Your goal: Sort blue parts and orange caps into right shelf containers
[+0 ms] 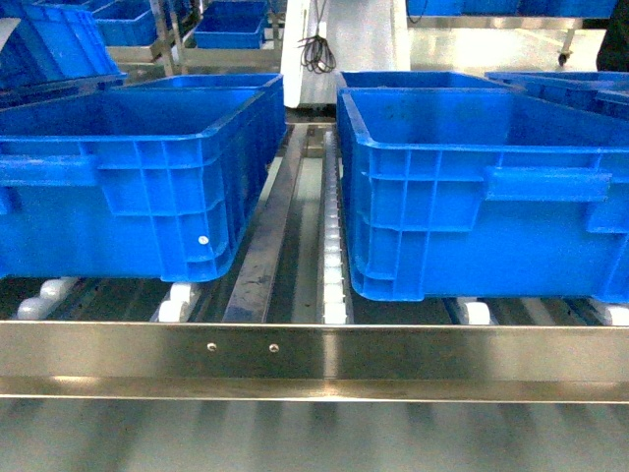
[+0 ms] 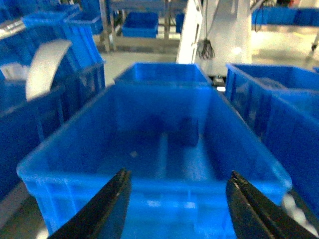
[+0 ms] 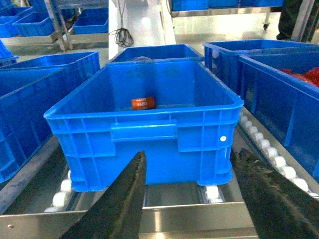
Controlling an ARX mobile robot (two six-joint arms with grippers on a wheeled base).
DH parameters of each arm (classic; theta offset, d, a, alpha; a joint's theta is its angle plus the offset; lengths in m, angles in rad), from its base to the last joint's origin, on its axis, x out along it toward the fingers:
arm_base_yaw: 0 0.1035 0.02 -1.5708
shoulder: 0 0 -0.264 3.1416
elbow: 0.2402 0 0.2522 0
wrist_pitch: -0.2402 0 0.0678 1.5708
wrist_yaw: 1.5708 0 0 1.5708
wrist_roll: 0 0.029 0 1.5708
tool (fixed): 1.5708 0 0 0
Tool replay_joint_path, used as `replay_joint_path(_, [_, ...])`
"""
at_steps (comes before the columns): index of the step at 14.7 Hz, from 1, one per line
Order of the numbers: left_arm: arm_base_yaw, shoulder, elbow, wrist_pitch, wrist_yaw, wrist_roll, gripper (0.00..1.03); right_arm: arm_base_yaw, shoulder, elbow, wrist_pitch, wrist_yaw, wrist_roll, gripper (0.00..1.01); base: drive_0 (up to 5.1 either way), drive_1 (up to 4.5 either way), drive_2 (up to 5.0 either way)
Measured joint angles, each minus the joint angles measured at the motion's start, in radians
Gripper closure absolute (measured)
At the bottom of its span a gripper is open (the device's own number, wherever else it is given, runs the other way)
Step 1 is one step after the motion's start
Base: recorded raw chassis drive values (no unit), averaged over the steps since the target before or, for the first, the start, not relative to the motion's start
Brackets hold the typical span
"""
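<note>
Here, two large blue crates sit side by side on a roller shelf, seen from the head camera: the left crate point(image 1: 138, 177) and the right crate point(image 1: 482, 187), parted by a line of white rollers point(image 1: 332, 246) and fronted by a steel rail point(image 1: 314, 349). Neither hand shows in this view.

From the right wrist camera, the right hand point(image 3: 189, 199) hovers before the front wall of its crate point(image 3: 144, 124), its two dark fingers point(image 3: 119, 204) spread wide with nothing between them. One orange cap point(image 3: 143, 103) lies on its side on the crate floor toward the far wall, white print on its side (too small to read with certainty). A neighbouring crate point(image 3: 294, 94) to the right holds a heap of red-orange items, blurred beyond telling. More blue crates stand behind and to the left.

From the left wrist camera, the left hand point(image 2: 177, 209) hangs above the near rim of its crate point(image 2: 154, 149), fingers point(image 2: 107, 209) likewise wide apart and empty. The picture is soft; a dark shape point(image 2: 189, 130) stands on the crate floor near the far wall, and whether it is a blue part cannot be told. A second crate point(image 2: 162, 73) sits directly behind, and others flank it on both sides.

A coil of black cable point(image 1: 316, 49) hangs against a white column beyond the shelf.
</note>
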State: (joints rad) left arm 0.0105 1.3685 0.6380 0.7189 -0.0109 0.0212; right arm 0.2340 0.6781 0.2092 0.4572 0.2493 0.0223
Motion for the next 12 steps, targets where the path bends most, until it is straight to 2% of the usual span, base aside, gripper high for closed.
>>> replay_joint_path(2, [-0.013, -0.082, -0.146, 0.054, 0.011, -0.014, 0.69, -0.046, -0.067, -0.045, -0.011, -0.061, -0.008, 0.68, 0.0, 0.0, 0.0])
replay_joint_path(4, [-0.013, -0.193, -0.246, 0.096, 0.01, -0.014, 0.95, -0.093, -0.133, -0.09, -0.039, -0.099, -0.012, 0.94, 0.0, 0.0, 0.0])
replay_joint_path(5, [-0.01, -0.222, -0.314, 0.095, 0.01, -0.018, 1.01, -0.113, -0.167, -0.107, -0.057, -0.124, -0.016, 0.99, 0.0, 0.0, 0.0])
replay_joint_path(8, [-0.01, -0.247, -0.357, 0.09, 0.01, -0.018, 1.01, -0.126, -0.194, -0.119, -0.069, -0.137, -0.016, 0.99, 0.0, 0.0, 0.0])
replay_joint_path(9, [-0.01, -0.293, -0.393, 0.09, 0.01, -0.018, 1.01, -0.187, -0.229, -0.133, -0.091, -0.206, -0.016, 0.99, 0.0, 0.0, 0.0])
replay_joint_path(10, [-0.011, -0.372, -0.439, 0.083, 0.01, -0.018, 1.01, -0.24, -0.277, -0.15, -0.121, -0.237, -0.015, 0.99, 0.0, 0.0, 0.0])
replay_joint_path(12, [-0.011, -0.484, -0.516, 0.026, 0.01, -0.018, 1.01, -0.234, -0.349, -0.169, -0.172, -0.249, -0.016, 0.99, 0.0, 0.0, 0.0])
